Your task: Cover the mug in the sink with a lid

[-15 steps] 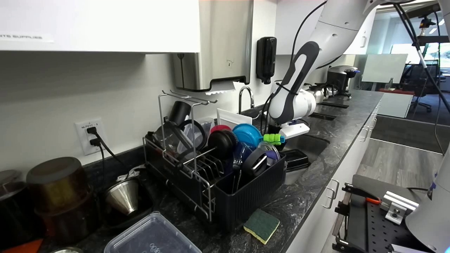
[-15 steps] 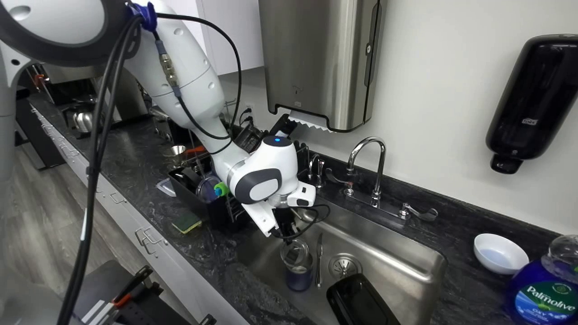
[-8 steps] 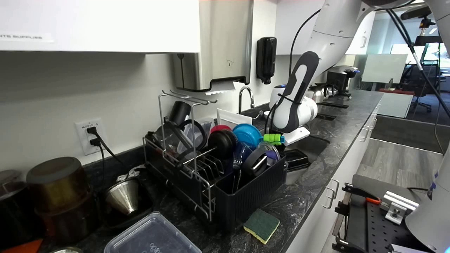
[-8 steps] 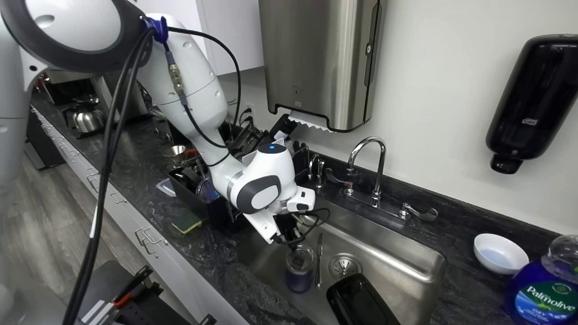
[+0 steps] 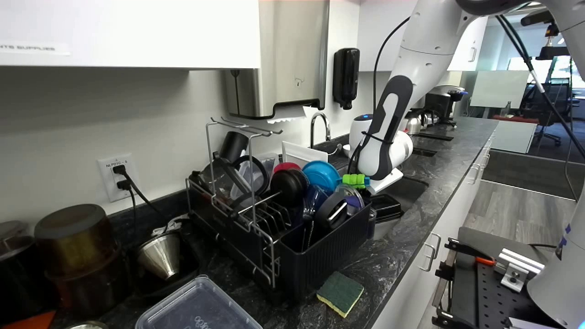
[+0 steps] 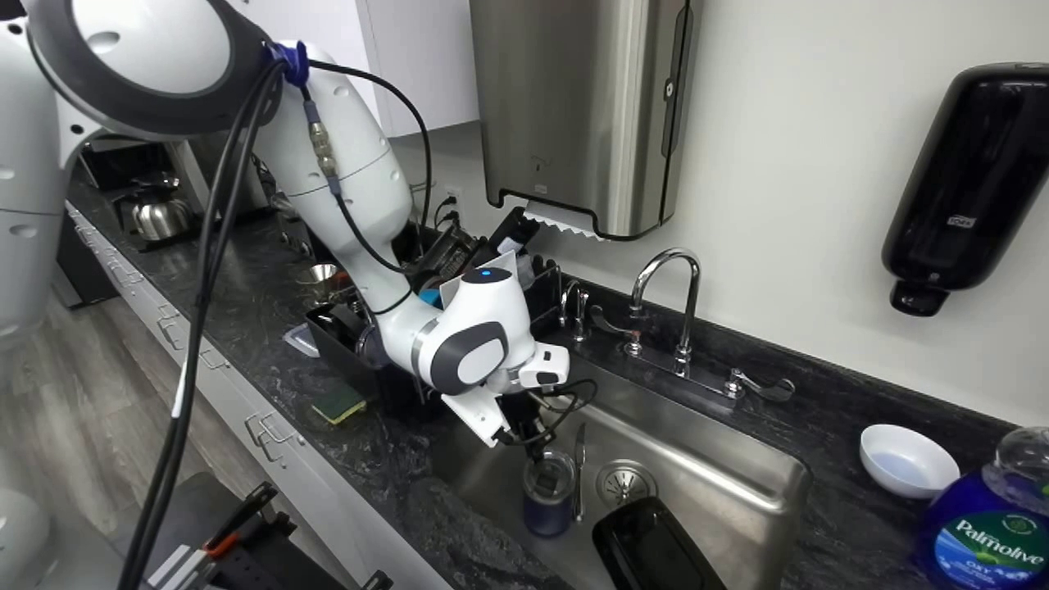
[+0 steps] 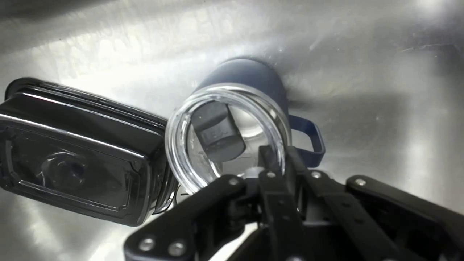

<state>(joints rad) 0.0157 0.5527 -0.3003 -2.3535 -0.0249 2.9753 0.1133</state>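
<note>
A navy mug (image 7: 250, 74) with a side handle stands in the steel sink (image 6: 713, 483). My gripper (image 7: 279, 150) is shut on the rim of a clear round lid (image 7: 217, 132) that has a dark slider tab. One finger shows through the clear plastic, the other lies outside the rim. In the wrist view the lid overlaps the mug's mouth but sits off-centre, leaving part of the steel rim showing. An exterior view has the lid (image 6: 549, 475) at the mug's top; whether they touch, I cannot tell. The rack and arm hide the gripper in an exterior view.
A black container (image 6: 656, 545) lies beside the mug, and a knife (image 6: 580, 467) is near it. The loaded dish rack (image 5: 327, 253) borders the sink. A gooseneck tap (image 6: 688, 303) rises behind. On the counter are a white bowl (image 6: 908, 460) and a soap bottle (image 6: 987, 524).
My gripper has come down and forward with the lid, which has gone from tilted above the mug to flatter over its mouth. The mug has shifted slightly.
</note>
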